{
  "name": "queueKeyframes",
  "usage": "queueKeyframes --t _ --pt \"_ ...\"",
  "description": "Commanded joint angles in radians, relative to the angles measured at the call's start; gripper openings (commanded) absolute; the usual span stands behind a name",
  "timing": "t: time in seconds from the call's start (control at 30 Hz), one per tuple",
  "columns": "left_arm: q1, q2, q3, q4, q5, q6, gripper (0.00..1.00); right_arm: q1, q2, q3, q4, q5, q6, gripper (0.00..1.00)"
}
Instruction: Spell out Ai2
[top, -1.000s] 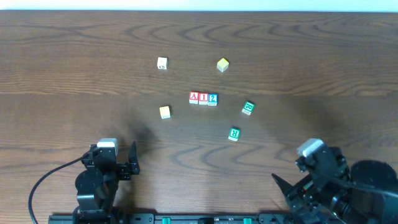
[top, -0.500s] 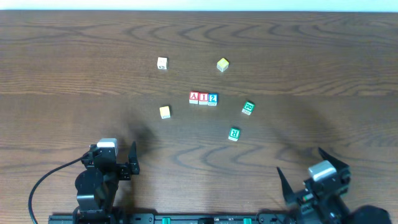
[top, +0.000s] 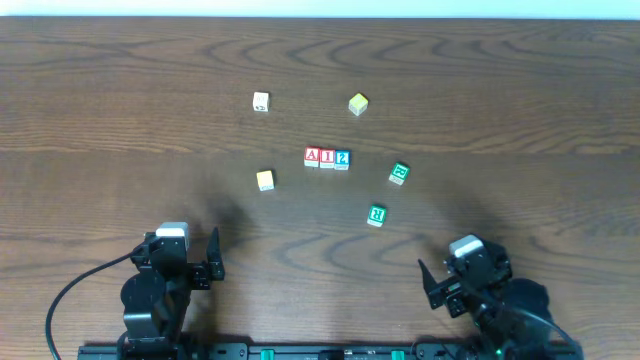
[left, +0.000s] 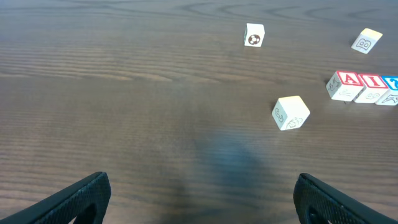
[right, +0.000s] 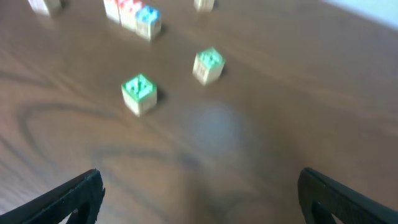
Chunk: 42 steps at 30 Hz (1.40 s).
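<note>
right gripper (top: 464, 278) has swung in from the 4 o'clock corner over the last second. It now hovers, still moving, at 5 o'clock, jaws wide, empty, aimed toward 12. left gripper (left: 199, 196) is parked at 7 o'clock, also wide and empty, hasn't budged. Blocks haven't shifted: A block (top: 312, 157), I block (top: 327, 158) and 2 block (top: 343, 158) touch in a row mid-table, A at the 9 o'clock end. I read the word as spelled, arms just homing.
</note>
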Motion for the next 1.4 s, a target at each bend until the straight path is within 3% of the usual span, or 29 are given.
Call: queueKeyframes --t 0.0,1.37 --pt "0.001 -0.006 -0.017 0.003 0.0 -0.004 0.95 -0.009 -0.009 -0.051 0.001 -0.001 -0.011 0.99" --pt "0.001 -0.006 -0.017 0.003 0.0 -0.004 0.95 -0.009 -0.009 -0.07 0.006 -0.001 -0.011 0.99"
